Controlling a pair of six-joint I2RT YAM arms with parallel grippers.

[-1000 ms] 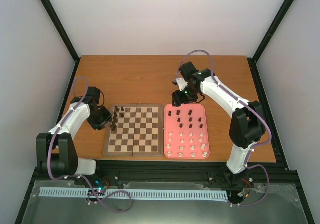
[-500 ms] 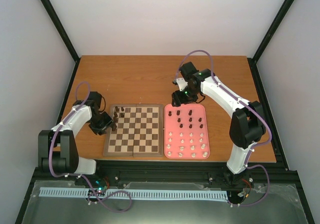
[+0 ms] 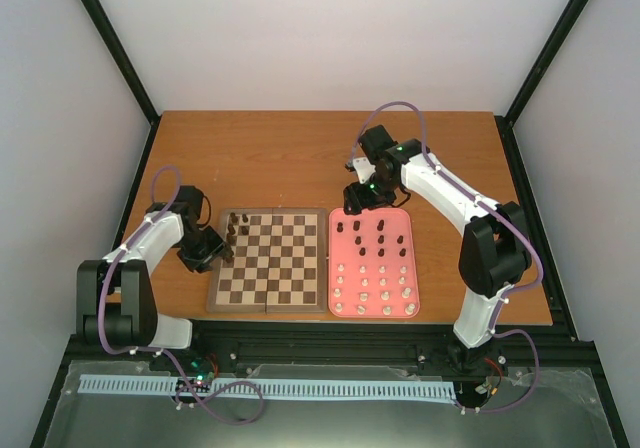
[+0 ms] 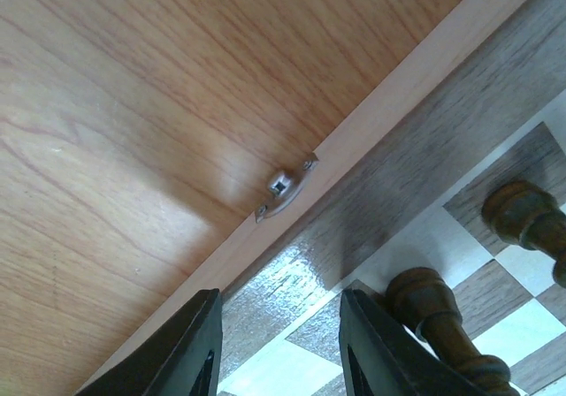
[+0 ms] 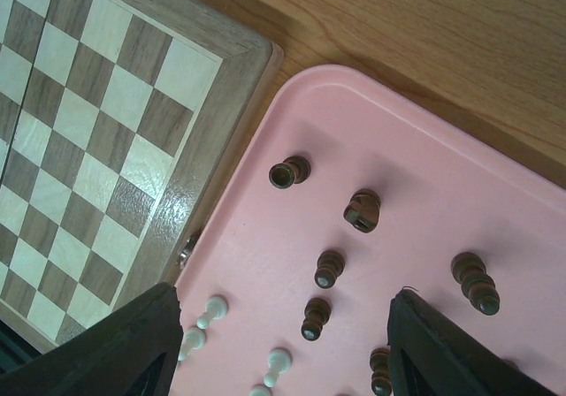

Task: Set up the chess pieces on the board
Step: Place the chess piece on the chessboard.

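Observation:
The board [image 3: 285,268] lies left of centre, with several dark chess pieces [image 3: 233,230] standing along its left edge. My left gripper [image 3: 224,253] hovers low at that edge. In the left wrist view it [image 4: 279,361] is open over the board's border [image 4: 416,148], nothing between its fingers. A dark piece [image 4: 433,312] stands just right of the right finger. My right gripper [image 3: 352,206] is open above the far left corner of the pink tray [image 3: 331,268]. Below its wide-spread jaws [image 5: 292,361] stand dark pieces [image 5: 289,172] and white pieces [image 5: 212,309].
A small metal clasp [image 4: 285,188] sits on the board's side. The pink tray [image 5: 424,148] lies close against the board [image 5: 97,122], dark pieces in its far rows and cream-white ones in its near rows. Bare wooden table [image 3: 300,158] lies beyond both.
My left arm has drawn down and slightly nearer along the board's left edge, mostly in the first half second. The right arm has not moved.

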